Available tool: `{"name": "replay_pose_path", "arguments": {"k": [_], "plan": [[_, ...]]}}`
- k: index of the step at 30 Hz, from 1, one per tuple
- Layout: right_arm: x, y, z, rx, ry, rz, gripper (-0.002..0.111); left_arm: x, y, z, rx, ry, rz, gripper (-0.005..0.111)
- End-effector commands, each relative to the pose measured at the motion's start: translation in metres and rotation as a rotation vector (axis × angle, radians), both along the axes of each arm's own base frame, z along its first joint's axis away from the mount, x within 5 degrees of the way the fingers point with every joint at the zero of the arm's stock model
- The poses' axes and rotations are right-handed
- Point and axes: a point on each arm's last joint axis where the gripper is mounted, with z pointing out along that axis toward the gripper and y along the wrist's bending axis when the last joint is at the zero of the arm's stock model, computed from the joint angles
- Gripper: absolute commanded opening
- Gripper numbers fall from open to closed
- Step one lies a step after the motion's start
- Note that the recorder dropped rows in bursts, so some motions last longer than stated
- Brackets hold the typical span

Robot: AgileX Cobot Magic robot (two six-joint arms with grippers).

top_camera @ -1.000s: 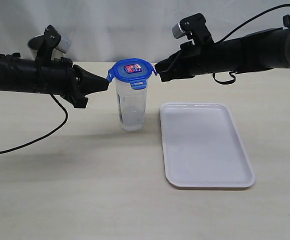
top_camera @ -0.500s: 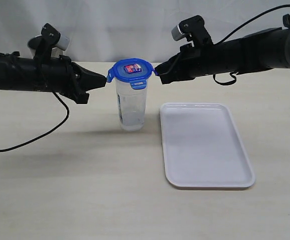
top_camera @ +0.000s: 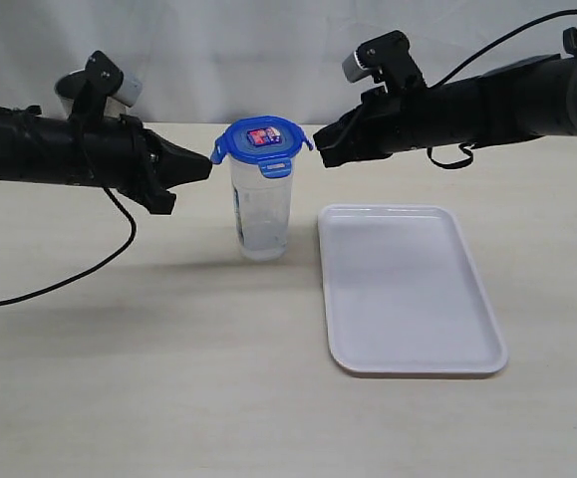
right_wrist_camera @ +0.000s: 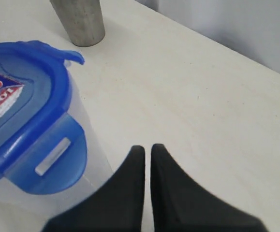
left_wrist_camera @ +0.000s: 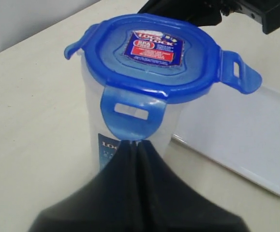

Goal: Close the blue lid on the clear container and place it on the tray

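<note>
The clear container [top_camera: 261,214] stands upright on the table, left of the tray [top_camera: 408,289], with the blue lid [top_camera: 262,141] sitting on its rim. My left gripper [top_camera: 209,165] is shut and empty, its tip just left of the lid. In the left wrist view the gripper [left_wrist_camera: 136,144] points at the lid's [left_wrist_camera: 152,53] near tab, which hangs down over the container wall [left_wrist_camera: 94,130]. My right gripper [top_camera: 317,149] is shut and empty, a little to the right of the lid. The right wrist view shows this gripper [right_wrist_camera: 147,147] beside the lid [right_wrist_camera: 14,111], apart from it.
A steel cup [top_camera: 69,93] stands at the back left behind the left arm, and shows in the right wrist view as the steel cup [right_wrist_camera: 79,19]. The white tray [left_wrist_camera: 256,140] holds nothing. A black cable [top_camera: 59,284] trails over the table at left.
Both shut grippers have drawn back slightly from the lid's sides: the left a little leftward, the right a little right and down. Container and lid have not moved.
</note>
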Motion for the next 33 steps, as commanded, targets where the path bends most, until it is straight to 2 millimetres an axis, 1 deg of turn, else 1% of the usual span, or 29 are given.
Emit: {"name": "replay_pose_path", "arguments": {"k": [1,5,11,14,16,28,33], "plan": [[0.000,0.001,0.003,0.014,-0.004,0.001,0.004,0.001,-0.001,0.000,0.008,-0.027,-0.017,0.000],[-0.001,0.000,0.003,-0.014,-0.016,0.019,0.004,0.001,-0.001,0.000,0.008,-0.027,-0.017,0.000],[-0.004,-0.001,0.018,-0.026,-0.051,0.033,0.004,0.001,-0.001,0.000,0.006,-0.027,-0.015,0.000],[-0.005,-0.002,0.022,-0.038,-0.052,0.019,0.004,0.001,-0.001,0.000,0.006,-0.027,-0.015,0.000],[-0.005,-0.002,0.022,-0.032,-0.045,0.016,0.004,0.001,-0.001,0.000,0.006,-0.027,-0.015,0.000],[-0.015,0.007,0.024,0.035,0.005,0.131,0.004,0.001,-0.001,0.000,0.006,-0.027,-0.015,0.000],[-0.017,0.007,0.022,0.025,0.029,0.139,0.004,0.001,-0.001,0.000,0.006,-0.027,-0.015,0.000]]}}
